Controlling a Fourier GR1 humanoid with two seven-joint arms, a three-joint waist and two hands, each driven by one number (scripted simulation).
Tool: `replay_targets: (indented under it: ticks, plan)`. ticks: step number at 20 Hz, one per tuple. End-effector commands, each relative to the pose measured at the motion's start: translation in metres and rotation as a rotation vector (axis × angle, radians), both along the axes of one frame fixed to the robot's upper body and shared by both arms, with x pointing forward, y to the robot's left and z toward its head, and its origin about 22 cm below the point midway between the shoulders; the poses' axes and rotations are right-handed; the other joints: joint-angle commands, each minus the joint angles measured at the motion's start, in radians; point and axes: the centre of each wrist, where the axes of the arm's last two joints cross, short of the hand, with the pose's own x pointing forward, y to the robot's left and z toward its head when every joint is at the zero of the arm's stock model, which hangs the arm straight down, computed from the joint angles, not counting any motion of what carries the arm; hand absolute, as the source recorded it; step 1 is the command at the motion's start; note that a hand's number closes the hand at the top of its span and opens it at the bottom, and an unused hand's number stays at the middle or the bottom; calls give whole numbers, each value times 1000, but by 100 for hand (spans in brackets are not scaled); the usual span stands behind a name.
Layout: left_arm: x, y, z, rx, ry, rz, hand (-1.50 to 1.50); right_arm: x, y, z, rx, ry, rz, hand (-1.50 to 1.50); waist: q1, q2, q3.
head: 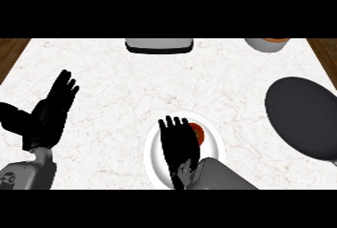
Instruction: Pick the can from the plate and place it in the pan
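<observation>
A white plate (153, 151) lies on the marble counter at lower centre. On it stands a red can (198, 133), mostly hidden behind my right hand (178, 142). That hand stretches over the plate with its fingers straight and open, just left of the can and above it. The dark round pan (304, 116) rests at the right edge of the counter, apart from the plate. My left hand (54, 107) is at the left side, open, fingers pointing up, resting.
A grey and black appliance (160, 45) sits at the counter's far edge in the middle. A pale bowl with an orange rim (267, 43) stands at the far right. Wooden floor shows beyond both side edges.
</observation>
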Motion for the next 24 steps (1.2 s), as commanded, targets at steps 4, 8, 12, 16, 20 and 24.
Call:
replay_targets:
  ticks: [4, 8, 12, 16, 20, 24]
  plan:
    - [10, -8, -13, -13, 3, -10, 0, 10, 4, -28, -32, 1, 48, 150, -2, 3, 0]
    - [5, 8, -22, -2, 3, 0, 0, 20, -3, -39, 7, -25, 60, 150, -1, 3, 0]
    - [12, 1, -8, 5, -1, 2, 0, 4, -3, -26, 41, -53, 68, 150, -4, 1, 0]
    - [11, -18, -8, 11, 9, 4, 0, 0, -8, -38, 88, -46, 38, 150, -5, 1, 0]
    - [6, 9, -4, 10, 0, 0, 0, 5, -13, -23, 87, -210, 22, 150, -4, 1, 0]
    - [-1, 1, 1, -7, 7, 25, 0, -57, -87, -10, 148, -213, 133, 150, -32, -7, 1]
